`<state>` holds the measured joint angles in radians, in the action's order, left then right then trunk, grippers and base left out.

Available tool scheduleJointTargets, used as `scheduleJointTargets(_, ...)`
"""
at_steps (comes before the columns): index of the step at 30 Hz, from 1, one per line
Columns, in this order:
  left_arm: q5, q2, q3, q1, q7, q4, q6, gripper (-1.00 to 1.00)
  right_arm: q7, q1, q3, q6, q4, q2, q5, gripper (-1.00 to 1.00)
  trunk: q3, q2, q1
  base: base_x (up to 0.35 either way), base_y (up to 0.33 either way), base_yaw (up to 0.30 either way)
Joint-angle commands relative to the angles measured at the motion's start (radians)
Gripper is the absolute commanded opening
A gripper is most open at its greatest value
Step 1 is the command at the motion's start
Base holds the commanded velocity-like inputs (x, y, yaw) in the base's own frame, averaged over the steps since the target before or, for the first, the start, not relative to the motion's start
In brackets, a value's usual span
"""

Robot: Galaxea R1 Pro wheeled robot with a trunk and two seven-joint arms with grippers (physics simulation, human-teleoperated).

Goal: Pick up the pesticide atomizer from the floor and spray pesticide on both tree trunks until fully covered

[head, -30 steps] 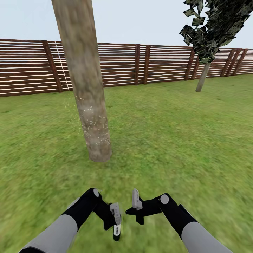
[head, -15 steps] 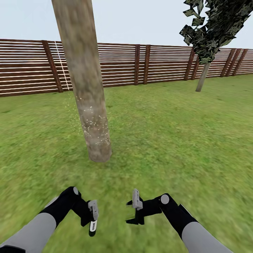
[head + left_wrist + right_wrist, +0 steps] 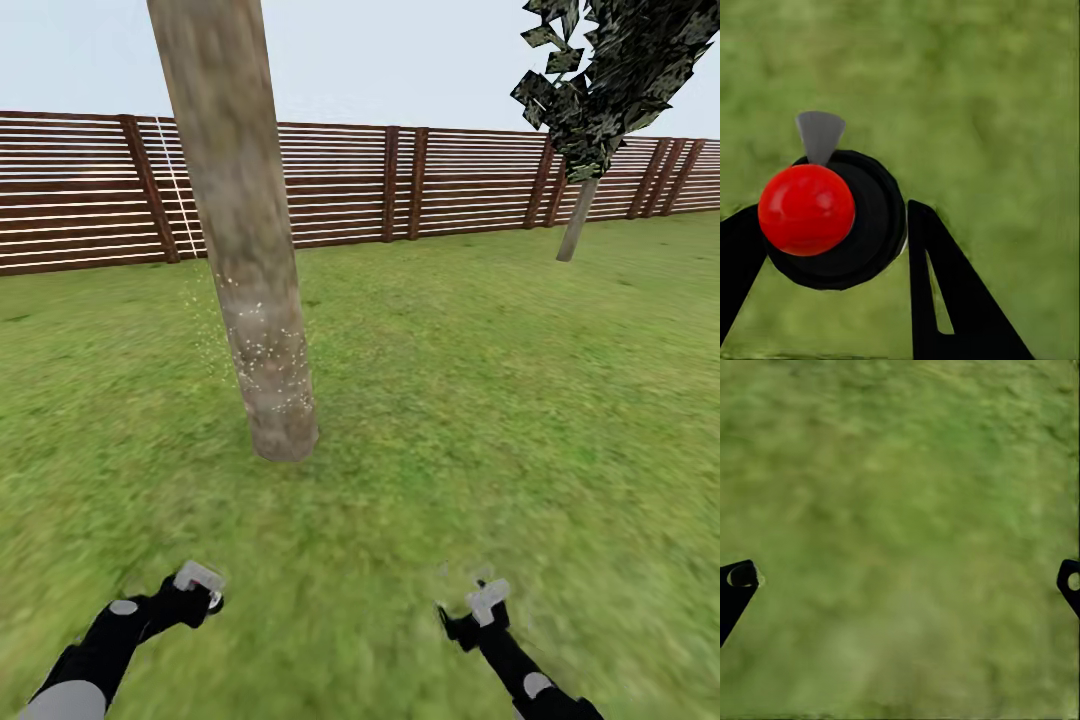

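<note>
A thick mottled tree trunk (image 3: 245, 250) rises from the grass floor (image 3: 470, 400) ahead and a little to the robot's left, leaning slightly, and its lower part carries a scatter of fine white pesticide specks (image 3: 262, 355), with a few more hanging in the air beside it on the left. Behind it runs the brown slatted wooden fence (image 3: 440, 180) that edges the garden, and a second tree (image 3: 590, 110) stands farther off to the right, its thin trunk tilted and its dark blocky crown reaching the top corner of the head view. Both arms sit low and near the robot, well apart from each other and from the near trunk. The left gripper (image 3: 825, 247) has its dark fingers (image 3: 945, 300) closed on the pesticide atomizer (image 3: 840, 221), seen end-on in the left wrist view as a round black body with a shiny red ball cap and a small grey wedge beyond it; in the head view the bottle is too small and hidden behind the hand to make out, and its contents cannot be seen. The right gripper (image 3: 900, 581) is spread wide, its fingertips (image 3: 739, 577) at opposite edges of the right wrist view with nothing but blurry grass between them.
</note>
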<state>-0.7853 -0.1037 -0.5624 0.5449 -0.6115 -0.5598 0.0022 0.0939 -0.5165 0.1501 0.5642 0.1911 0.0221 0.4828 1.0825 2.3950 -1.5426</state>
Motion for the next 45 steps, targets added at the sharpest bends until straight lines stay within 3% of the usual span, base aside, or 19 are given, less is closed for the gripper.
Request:
scheduleJointTargets(1, 0.006, 0.0, -0.113, -0.022, 0.025, 0.0, -0.035, -1.0, -0.102, 0.069, 0.019, 0.106, -0.003, 0.003, 0.0, 1.0, 0.0, 0.0, 0.0, 0.0, 0.0, 0.0)
scheduleJointTargets(2, 0.007, 0.001, -0.154, -0.027, 0.035, 0.001, -0.041, -1.0, -0.123, 0.085, 0.022, 0.135, -0.003, 0.003, 0.0, 1.0, 0.0, 0.0, 0.0, 0.0, 0.0, 0.0)
scheduleJointTargets(3, 0.006, 0.002, -0.239, -0.047, 0.046, 0.015, -0.059, -1.0, -0.148, 0.108, 0.025, 0.192, -0.003, 0.006, 0.001, 1.0, 0.0, 0.0, 0.0, 0.0, 0.0, 0.0)
scheduleJointTargets(6, 0.005, 0.005, -0.319, -0.1, 0.095, 0.039, -0.173, -1.0, -0.166, 0.122, 0.028, 0.23, -0.004, 0.039, 0.001, 1.0, 0.0, 0.0, 0.0, 0.0, 0.0, 0.0)
scheduleJointTargets(8, 0.007, 0.01, -0.348, -0.123, 0.211, 0.057, -0.214, -1.0, -0.167, 0.127, 0.029, 0.234, -0.054, 0.072, -0.005, 1.0, 0.0, 0.0, 0.0, 0.0, 0.0, 0.0)
scheduleJointTargets(9, 0.007, 0.01, -0.355, -0.127, 0.271, 0.085, -0.249, -1.0, -0.167, 0.129, 0.029, 0.235, -0.076, 0.074, -0.026, 1.0, 0.0, 0.0, 0.0, 0.0, 0.0, 0.0)
scheduleJointTargets(11, 0.005, 0.01, -0.358, -0.129, 0.329, 0.128, -0.278, -1.0, -0.167, 0.13, 0.029, 0.235, -0.087, 0.073, -0.075, 1.0, 0.0, 0.0, 0.0, 0.0, 0.0, 0.0)
scheduleJointTargets(14, 0.005, 0.01, -0.359, -0.132, 0.382, 0.16, -0.292, -1.0, -0.168, 0.131, 0.028, 0.235, -0.095, 0.067, -0.192, 1.0, 0.0, 0.0, 0.0, 0.0, 0.0, 0.0)
scheduleJointTargets(15, 0.006, 0.01, -0.359, -0.138, 0.383, 0.161, -0.293, -1.0, -0.168, 0.131, 0.028, 0.235, -0.096, 0.066, -0.197, 1.0, 0.0, 0.0, 0.0, 0.0, 0.0, 0.0)
scheduleJointTargets(18, 0.009, 0.011, -0.361, -0.159, 0.384, 0.161, -0.298, -1.0, -0.167, 0.131, 0.026, 0.235, -0.122, 0.065, -0.201, 1.0, -0.003, -0.007, 0.004, 0.0, 0.0, 0.0)
scheduleJointTargets(22, 0.054, 0.008, -0.365, -0.16, 0.384, 0.161, -0.298, -1.0, -0.167, 0.131, 0.026, 0.235, -0.129, 0.065, -0.202, 1.0, -0.016, -0.035, 0.019, 0.0, 0.0, 0.0)
scheduleJointTargets(28, 0.061, 0.007, -0.366, -0.162, 0.384, 0.162, -0.298, -1.0, -0.167, 0.131, 0.026, 0.234, -0.141, 0.065, -0.202, 1.0, -0.035, -0.077, 0.042, 0.0, 0.0, 0.0)
scheduleJointTargets(32, 0.101, 0.006, -0.366, -0.18, 0.384, 0.162, -0.298, -1.0, -0.168, 0.19, 0.026, 0.249, -0.153, 0.053, -0.199, 1.0, -0.047, -0.105, 0.058, 0.0, 0.0, 0.0)
scheduleJointTargets(36, 0.105, 0.006, -0.366, -0.181, 0.384, 0.162, -0.298, -1.0, -0.165, 0.212, 0.026, 0.313, -0.154, 0.052, -0.198, 1.0, -0.06, -0.133, 0.073, 0.0, 0.0, 0.0)
scheduleJointTargets(45, 0.106, 0.006, -0.366, -0.183, 0.384, 0.162, -0.298, -1.0, -0.163, 0.216, 0.025, 0.313, -0.171, 0.05, -0.198, 1.0, -0.066, -0.147, 0.081, 0.0, 0.0, 0.0)
